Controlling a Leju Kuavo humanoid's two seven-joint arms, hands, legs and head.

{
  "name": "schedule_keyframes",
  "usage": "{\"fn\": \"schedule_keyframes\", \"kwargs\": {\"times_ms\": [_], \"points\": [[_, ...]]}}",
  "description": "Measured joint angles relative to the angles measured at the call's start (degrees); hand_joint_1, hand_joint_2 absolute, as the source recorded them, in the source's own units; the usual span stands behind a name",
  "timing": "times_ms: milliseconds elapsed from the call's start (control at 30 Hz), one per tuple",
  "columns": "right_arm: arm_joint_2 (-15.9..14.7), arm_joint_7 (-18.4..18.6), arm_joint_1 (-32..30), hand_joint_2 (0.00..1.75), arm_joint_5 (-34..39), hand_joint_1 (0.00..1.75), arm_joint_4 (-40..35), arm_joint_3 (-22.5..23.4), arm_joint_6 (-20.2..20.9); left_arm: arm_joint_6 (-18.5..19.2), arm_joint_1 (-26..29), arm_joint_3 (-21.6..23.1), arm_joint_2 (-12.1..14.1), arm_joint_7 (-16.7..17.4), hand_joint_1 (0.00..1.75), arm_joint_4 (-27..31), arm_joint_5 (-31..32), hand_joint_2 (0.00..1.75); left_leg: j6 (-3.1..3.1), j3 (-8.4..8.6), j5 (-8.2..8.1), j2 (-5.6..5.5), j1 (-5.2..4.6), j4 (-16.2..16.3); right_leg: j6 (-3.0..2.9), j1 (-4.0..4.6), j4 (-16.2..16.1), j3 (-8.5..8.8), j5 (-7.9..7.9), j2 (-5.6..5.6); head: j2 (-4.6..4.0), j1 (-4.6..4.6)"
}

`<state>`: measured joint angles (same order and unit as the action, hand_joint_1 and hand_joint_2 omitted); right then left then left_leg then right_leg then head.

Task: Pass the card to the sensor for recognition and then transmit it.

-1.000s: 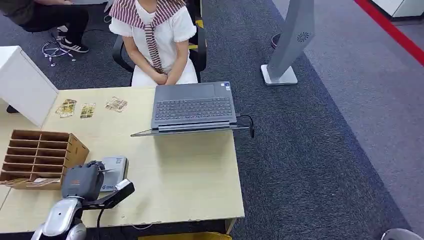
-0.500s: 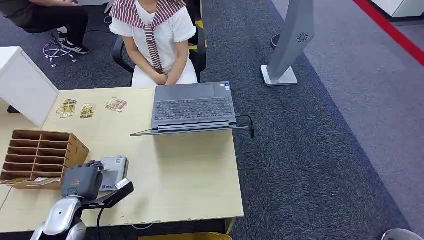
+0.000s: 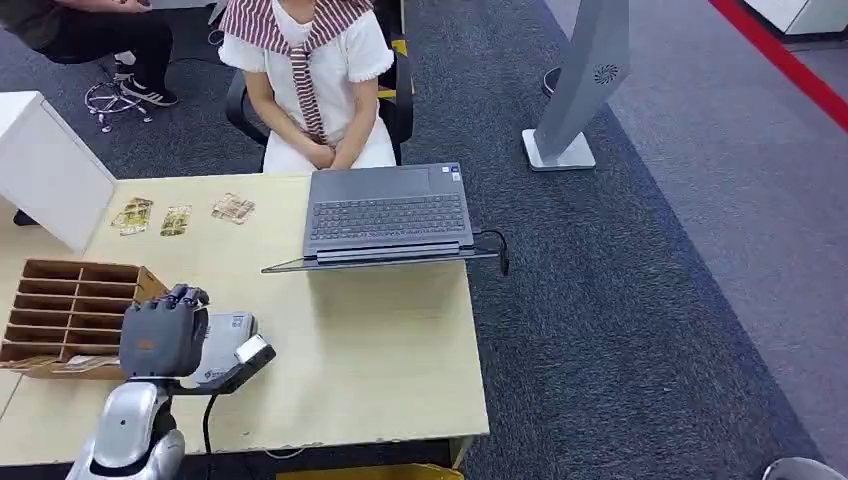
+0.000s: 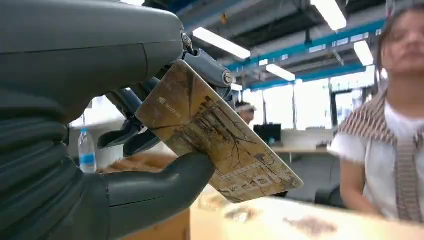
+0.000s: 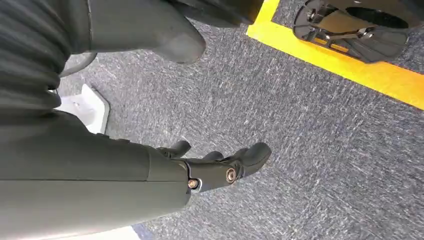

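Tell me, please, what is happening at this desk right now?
The robot's left hand holds a brownish printed card between its thumb and fingers, above the small grey card reader on the pale wooden desk. A person in a white top sits across the desk behind an open grey laptop. Three more cards lie near the far edge, beside a brown cardboard slotted sorter. The right hand hangs open over grey carpet.
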<state>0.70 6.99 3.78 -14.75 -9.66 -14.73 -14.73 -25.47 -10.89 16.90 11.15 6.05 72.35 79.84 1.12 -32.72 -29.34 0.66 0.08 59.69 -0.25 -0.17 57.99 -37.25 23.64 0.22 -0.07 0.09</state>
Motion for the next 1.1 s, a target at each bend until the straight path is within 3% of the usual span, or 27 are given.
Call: {"fn": "schedule_keyframes", "kwargs": {"times_ms": [300, 467, 667, 1100], "points": [[0.00, 0.13, 0.19, 1.75, -1.07, 0.00, 0.00, 0.00, 0.18, -3.30, -3.06, -0.09, -0.11, -0.85, 1.75, 1.66, 0.02, 1.75, -0.01, -0.03, 0.01, -0.03, 0.00, 0.00, -0.01, 0.03, 0.01, -0.01, 0.00, -0.04, 0.00, -0.02], [0.00, 0.92, 0.49, 1.75, -1.95, 0.00, -0.02, 0.00, 0.46, -0.56, -10.91, -1.40, 2.03, -2.05, 1.75, 1.53, -0.74, 1.75, -0.12, -0.04, 0.10, -0.05, 0.01, 0.00, -0.06, 0.05, 0.02, -0.02, -0.07, -0.05, 0.00, -0.02], [0.15, 1.25, 1.20, 1.75, -2.65, 0.00, -0.04, -0.02, 1.14, 3.30, -21.47, -1.79, 4.02, -2.08, 1.75, -3.55, -0.20, 1.75, -0.18, -0.02, 0.17, -0.02, 0.03, 0.00, -0.14, 0.04, 0.05, -0.02, -0.18, -0.02, -0.02, -0.02], [0.48, 1.84, 1.59, 1.75, -2.80, 0.00, -0.11, -0.04, 1.16, 3.37, -25.63, -1.79, 4.48, -1.38, 1.75, -8.61, 0.31, 1.75, -0.17, -0.05, 0.17, -0.03, 0.02, 0.00, -0.14, 0.04, 0.03, -0.05, -0.17, -0.02, -0.02, -0.02]]}}
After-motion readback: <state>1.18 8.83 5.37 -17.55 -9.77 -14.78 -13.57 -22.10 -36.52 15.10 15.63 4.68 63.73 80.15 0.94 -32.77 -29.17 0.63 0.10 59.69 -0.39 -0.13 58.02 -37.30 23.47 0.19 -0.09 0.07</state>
